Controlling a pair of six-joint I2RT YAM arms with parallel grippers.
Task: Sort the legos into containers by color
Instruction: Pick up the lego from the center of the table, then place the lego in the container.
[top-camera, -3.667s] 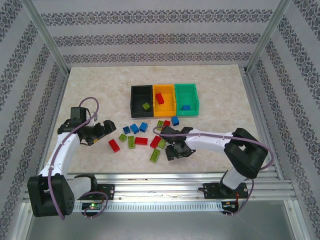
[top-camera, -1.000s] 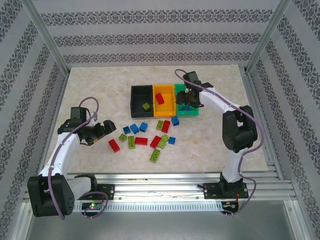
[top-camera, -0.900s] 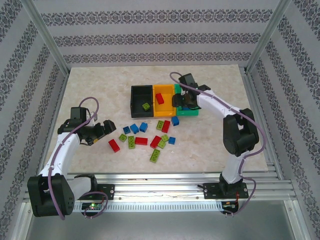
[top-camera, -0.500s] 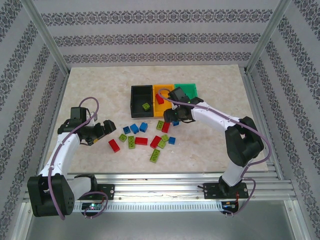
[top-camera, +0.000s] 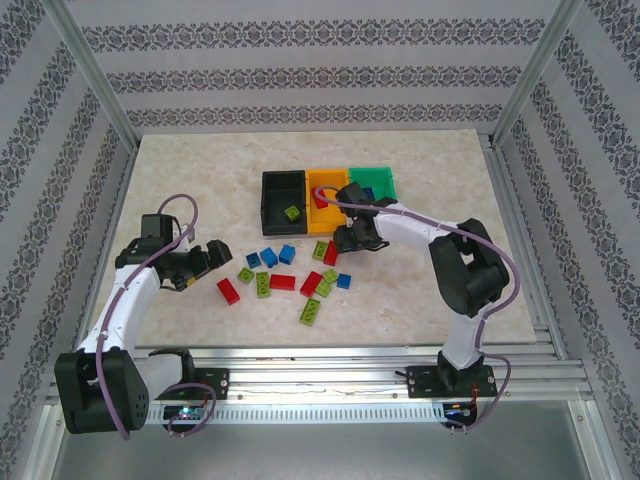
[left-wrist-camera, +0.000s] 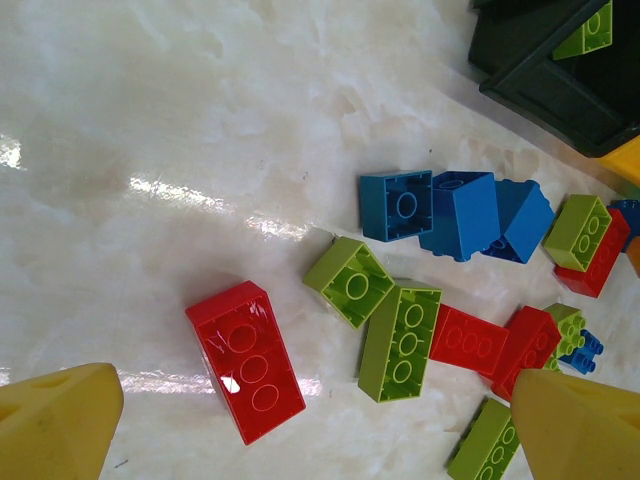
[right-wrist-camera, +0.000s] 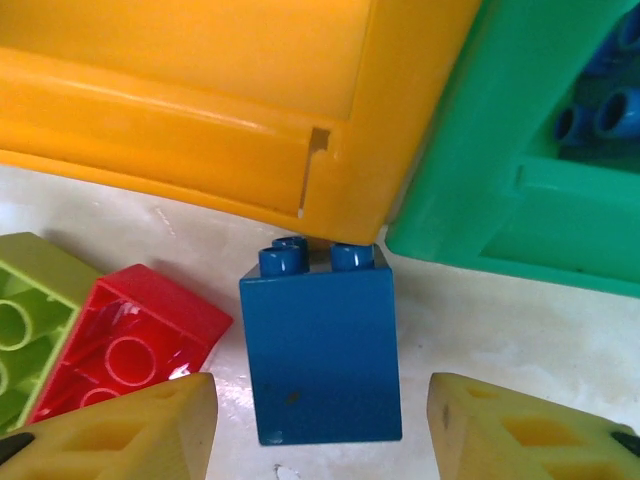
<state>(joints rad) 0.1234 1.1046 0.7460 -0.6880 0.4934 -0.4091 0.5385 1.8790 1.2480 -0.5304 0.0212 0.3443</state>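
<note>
A second earlier the right arm (top-camera: 410, 222) had reached over the green bin (top-camera: 375, 180). It had since drawn back and dropped to the table (top-camera: 190, 180), just in front of where that bin meets the orange-yellow bin (top-camera: 328, 185). The right jaws stood open around an upright blue brick (right-wrist-camera: 320, 350) — a yellow fingertip (right-wrist-camera: 130, 425) on each side with a gap to the brick, so nothing was gripped. The left arm (top-camera: 130, 290) had not moved. The left jaws hung wide open over the table by the left end of the scattered legos, holding nothing. Three bins sat joined in a row. The black bin (top-camera: 272, 195) held one lime brick (top-camera: 292, 212) and the orange-yellow one held one red brick (top-camera: 316, 198). The green one showed blue studs (right-wrist-camera: 600, 110) in the right wrist view — how many bricks could not be told. Loose on the table lay four red legos (top-camera: 228, 291), five blue legos (top-camera: 268, 256) counting the one between the jaws, and at least five lime legos (top-camera: 310, 311), a couple crowded too closely to count surely.
</note>
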